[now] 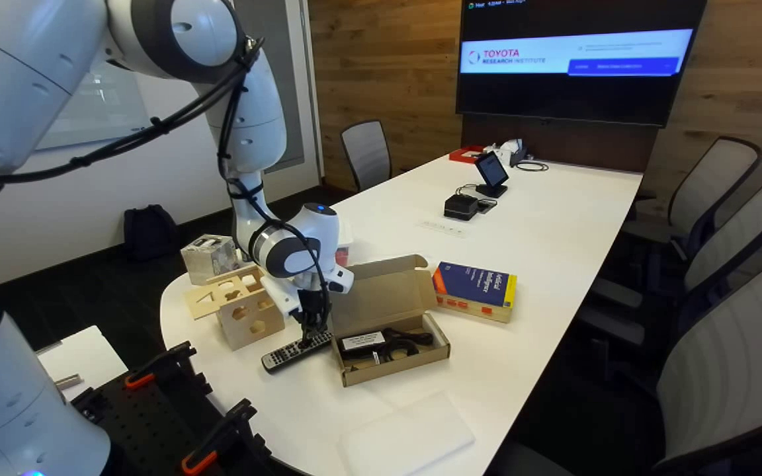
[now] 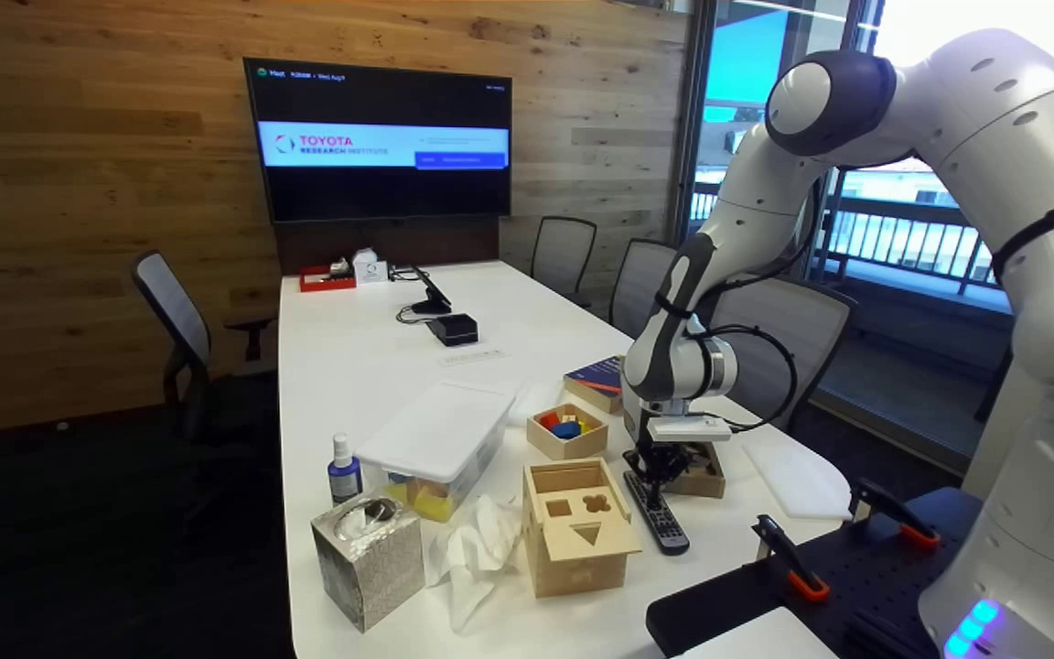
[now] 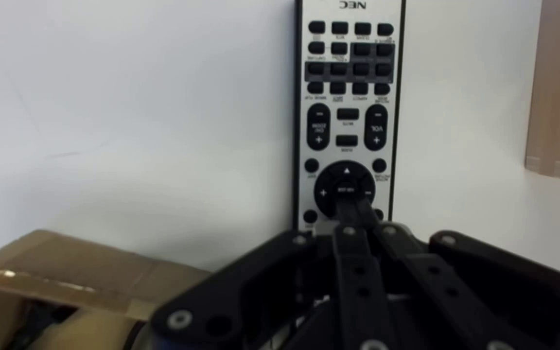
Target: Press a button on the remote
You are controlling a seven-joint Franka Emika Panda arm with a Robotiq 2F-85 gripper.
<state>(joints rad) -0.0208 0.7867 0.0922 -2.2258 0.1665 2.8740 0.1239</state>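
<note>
So, remote [image 3: 348, 127] lies face up on the white bench [image 1: 546, 225], btwn the wooden shape-sorter box [image 2: 577, 575] & the cardboard box [image 1: 397, 365] w/ lid raised. End effector [image 3: 356, 206] points down at the remote, fingers [image 3: 352, 248] pressed together; in wrist view the tips cover pt. of the round nav pad [image 3: 345, 175], can't tell if they're touching it or just above. Blue book [image 1: 477, 289] sits nr. the cardboard box's lid; tissue box [image 2: 381, 558] well apart, nr. the bench edge.
</note>
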